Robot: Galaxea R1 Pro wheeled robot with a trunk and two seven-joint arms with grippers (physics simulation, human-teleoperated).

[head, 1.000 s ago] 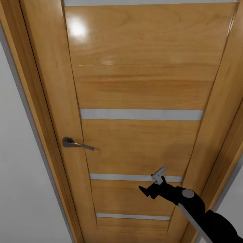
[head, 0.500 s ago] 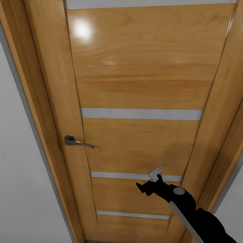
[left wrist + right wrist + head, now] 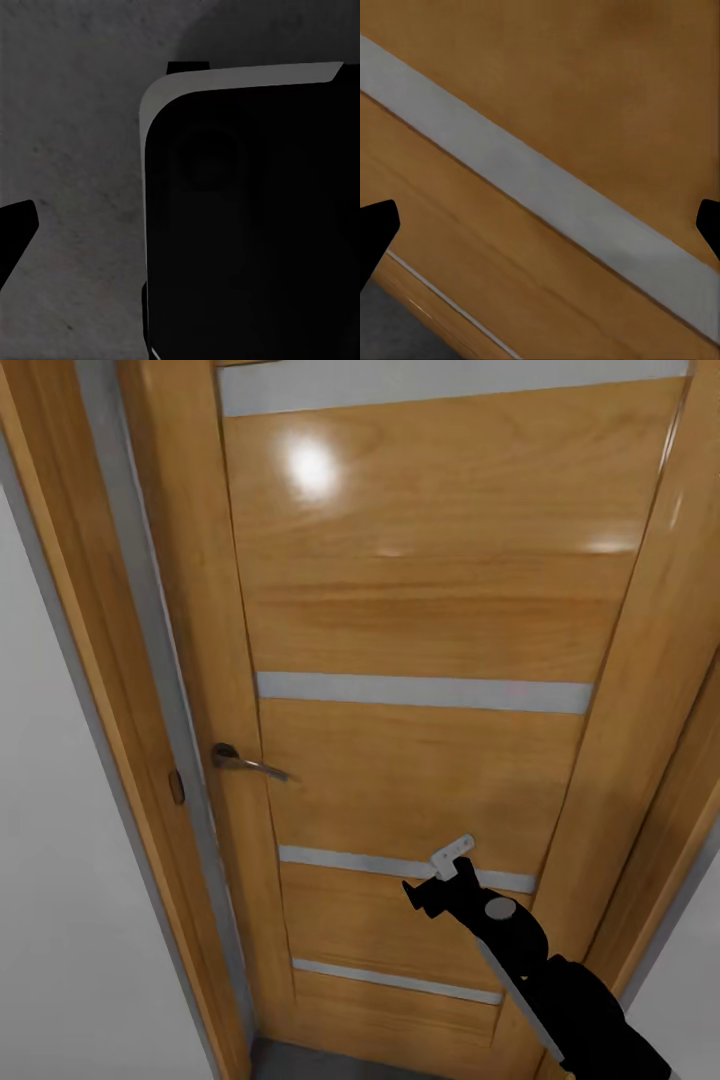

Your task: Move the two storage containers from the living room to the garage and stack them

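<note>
Transit seems unfinished: right claw [image 3: 437, 888], spread and empty, is held in front of the wooden door [image 3: 420, 620] below its handle [image 3: 248, 762], containers nowhere visible.

door [image 3: 420, 630]: top and bottom cut by head view edges | right gripper [image 3: 440, 885]: fingertips too small to judge the gap; in right wrist view only two dark tips at the edges | left wrist view: dark rounded body [image 3: 255, 225] hides much of the grey floor [image 3: 75, 150]
</note>
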